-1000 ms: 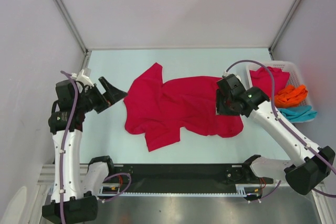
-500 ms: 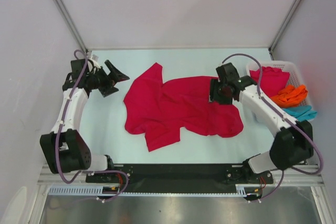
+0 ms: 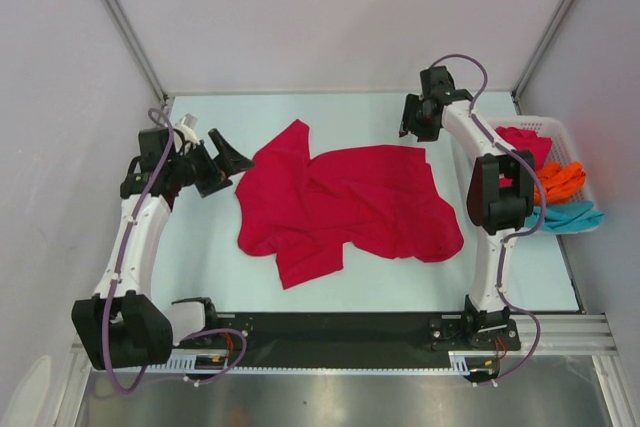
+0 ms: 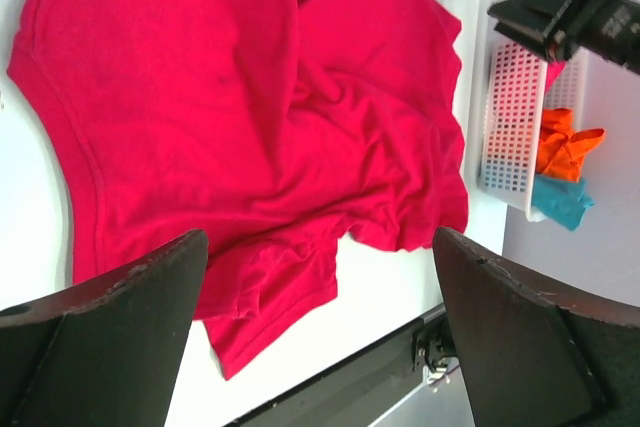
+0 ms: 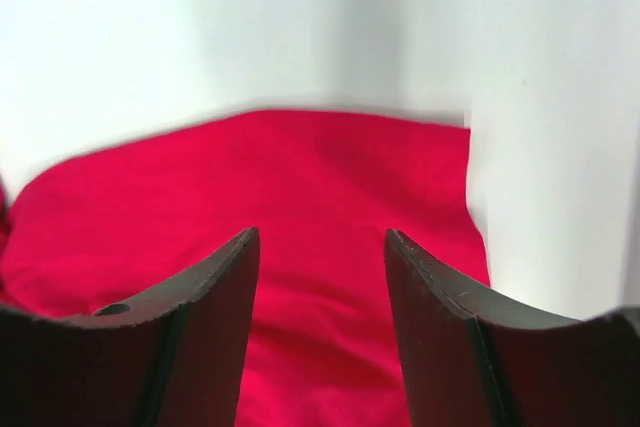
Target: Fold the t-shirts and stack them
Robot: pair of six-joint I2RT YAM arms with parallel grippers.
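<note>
Here: crumpled crimson cloth t-shirt (image 3: 350, 202), soft folds; slatted white plastic basket (image 3: 540, 124).

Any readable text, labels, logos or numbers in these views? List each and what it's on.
No text can be read in any view.
The red t-shirt is plain, with no print or tag showing.
The white basket has no visible label.
On the small boards at the arm bases, any markings are too small to read.

You get bare table (image 3: 330, 112) along the upper strip and in the lower left of the top view. Red shirt (image 3: 345, 207) sprawls over the middle. Basket (image 3: 540, 124) blocks the right edge, with the right arm (image 3: 497, 192) standing just beside it. Walls (image 3: 330, 17) close off three sides.
</note>
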